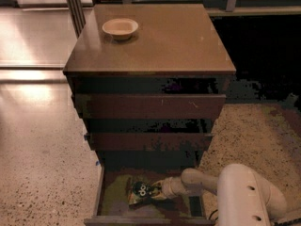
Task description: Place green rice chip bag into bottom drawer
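Bottom middle of the frame: green rice chip bag sitting inside the open bottom drawer, hand right up against its right edge, can't tell if gripping or let go. Best to settle it flat on the drawer floor, release fully, then back straight out without dragging it along.

bottom drawer: pulled open, lower centre of frame
green rice chip bag: lying inside the bottom drawer, on its greenish floor
hand: inside the drawer, at the bag's right edge
bowl: upper left, on the tabletop
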Tool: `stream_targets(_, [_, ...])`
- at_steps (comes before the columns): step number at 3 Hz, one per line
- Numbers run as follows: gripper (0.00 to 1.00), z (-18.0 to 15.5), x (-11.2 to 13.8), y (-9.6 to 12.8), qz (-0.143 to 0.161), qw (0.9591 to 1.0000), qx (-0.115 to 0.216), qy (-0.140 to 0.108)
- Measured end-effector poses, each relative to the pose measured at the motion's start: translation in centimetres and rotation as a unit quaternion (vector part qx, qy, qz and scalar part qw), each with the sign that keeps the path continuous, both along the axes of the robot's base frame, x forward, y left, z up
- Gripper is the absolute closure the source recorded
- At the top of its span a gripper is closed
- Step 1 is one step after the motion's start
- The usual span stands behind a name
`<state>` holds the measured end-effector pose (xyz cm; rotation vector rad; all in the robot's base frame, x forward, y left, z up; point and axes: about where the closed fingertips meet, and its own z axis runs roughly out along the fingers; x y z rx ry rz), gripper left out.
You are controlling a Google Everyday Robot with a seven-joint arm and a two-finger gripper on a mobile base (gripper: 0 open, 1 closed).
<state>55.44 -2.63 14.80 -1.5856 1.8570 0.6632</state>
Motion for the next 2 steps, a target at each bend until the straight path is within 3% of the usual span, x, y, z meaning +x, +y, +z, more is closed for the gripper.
stream_targets(1, [0.11,0.0,0.0,0.0,0.0,1.0,0.0,0.0])
stream_targets(2, [0.0,-0.01,-0.01,0.01,0.0,1.0,0.0,0.0])
